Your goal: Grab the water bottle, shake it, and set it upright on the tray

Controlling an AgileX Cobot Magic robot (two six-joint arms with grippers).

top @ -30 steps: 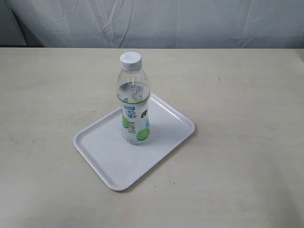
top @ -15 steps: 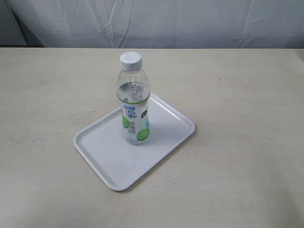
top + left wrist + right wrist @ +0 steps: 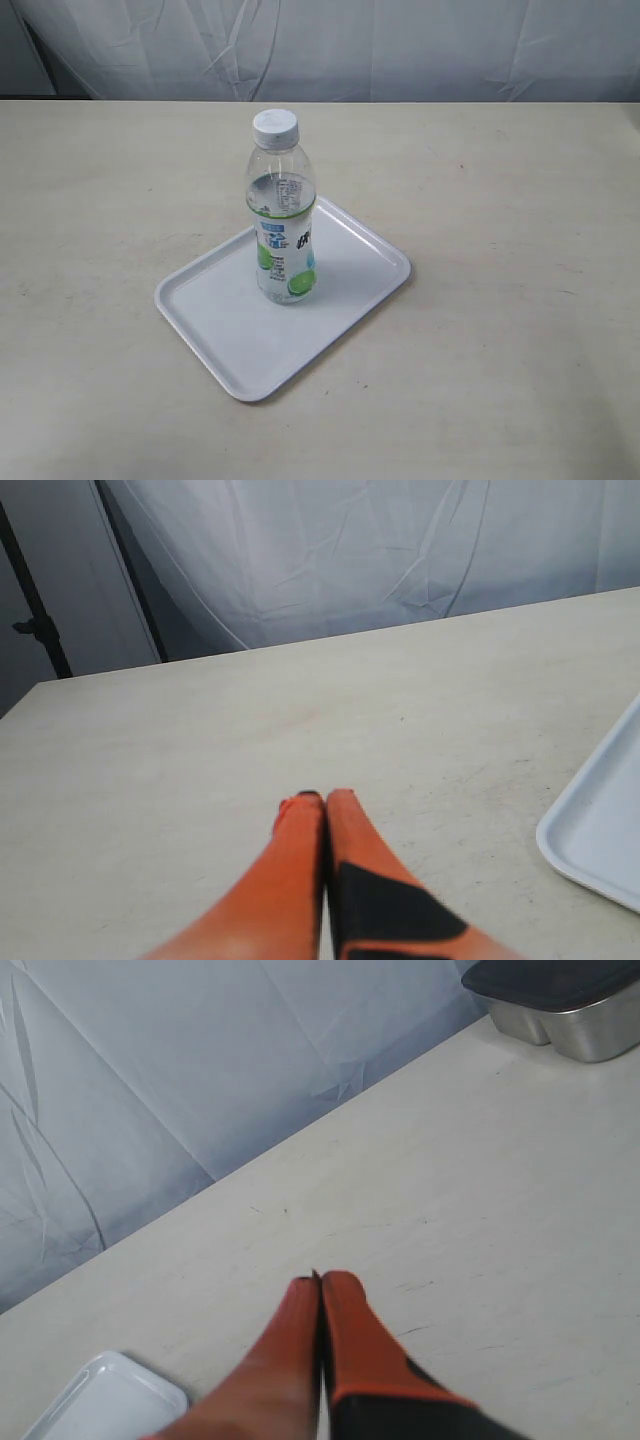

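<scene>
The water bottle [image 3: 283, 215], clear with a white cap and a green and blue label, stands upright on the white tray [image 3: 220, 320] in the middle of the table. Neither gripper shows in the exterior view. In the left wrist view my left gripper [image 3: 324, 798] has its orange fingers pressed together over bare table, with a corner of the tray [image 3: 598, 830] off to one side. My right gripper [image 3: 320, 1280] is likewise shut on nothing, and a tray corner [image 3: 105, 1398] shows near it. The bottle is out of both wrist views.
A metal container with a dark lid [image 3: 560, 1000] stands at the table's far edge in the right wrist view. A wrinkled white sheet [image 3: 330, 45] hangs behind the table. A dark stand pole [image 3: 30, 600] rises beyond the table in the left wrist view.
</scene>
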